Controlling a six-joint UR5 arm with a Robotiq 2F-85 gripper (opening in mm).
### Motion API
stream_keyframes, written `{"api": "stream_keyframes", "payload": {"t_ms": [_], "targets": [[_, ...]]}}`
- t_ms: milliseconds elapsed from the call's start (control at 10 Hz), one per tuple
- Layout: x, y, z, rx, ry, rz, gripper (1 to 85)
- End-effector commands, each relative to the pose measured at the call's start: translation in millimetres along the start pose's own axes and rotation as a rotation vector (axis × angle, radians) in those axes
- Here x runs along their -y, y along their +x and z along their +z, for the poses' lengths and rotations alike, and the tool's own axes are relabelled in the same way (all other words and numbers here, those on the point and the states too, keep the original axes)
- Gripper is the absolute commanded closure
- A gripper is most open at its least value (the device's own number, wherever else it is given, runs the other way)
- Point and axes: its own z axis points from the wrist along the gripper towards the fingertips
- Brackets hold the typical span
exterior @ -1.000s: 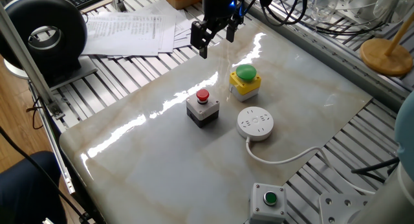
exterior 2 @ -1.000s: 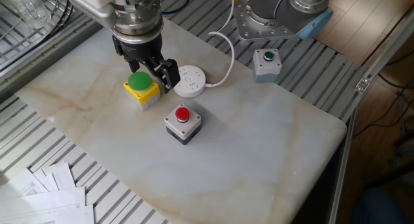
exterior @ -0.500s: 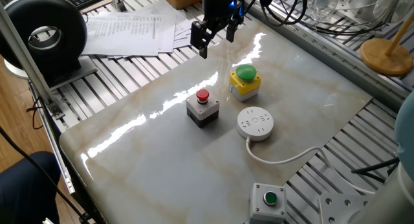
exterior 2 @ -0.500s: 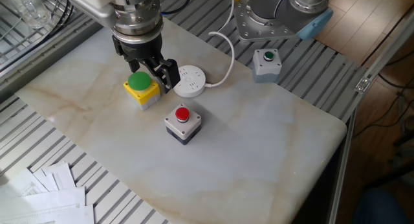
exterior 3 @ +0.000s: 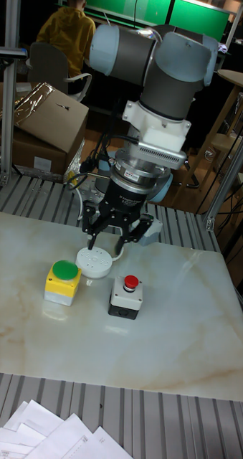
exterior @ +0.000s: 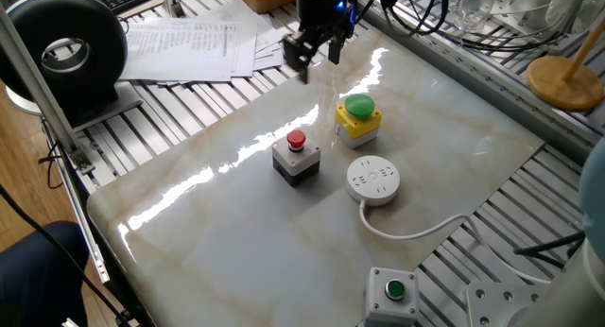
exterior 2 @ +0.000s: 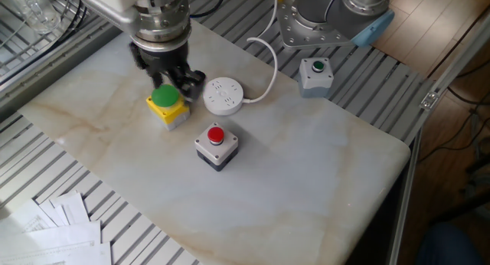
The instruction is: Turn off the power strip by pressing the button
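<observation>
The power strip (exterior: 372,179) is a round white disc with dark slots, lying flat on the marble table with its white cord (exterior: 416,234) trailing toward the near right edge. It also shows in the other fixed view (exterior 2: 223,96) and the tall view (exterior 3: 93,260). I cannot make out its button. My gripper (exterior 3: 114,238) hangs above the table with its fingers closing and nothing between them. It is blurred in one fixed view (exterior: 317,55), beyond the yellow box. In the other fixed view the gripper (exterior 2: 178,73) is over the yellow box, left of the strip.
A yellow box with a green dome button (exterior: 358,117) stands just behind the strip. A grey box with a red button (exterior: 296,155) is to its left. Another grey box with a green button (exterior: 392,296) sits off the marble slab (exterior: 217,242). Papers (exterior: 189,43) lie at the back.
The gripper has hardly moved, its fingers now blurred as they close toward each other. The strip and the boxes have not moved.
</observation>
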Motion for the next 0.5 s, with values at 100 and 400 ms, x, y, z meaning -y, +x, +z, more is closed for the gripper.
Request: {"api": "stream_keyframes", "payload": {"t_ms": [100,400], "targets": [[27.6,-2.4,-3.2,0.007,0.122,-0.113,84.7],[10.1,20.3,-9.7,-0.046,0.084,-0.285,84.7]]}}
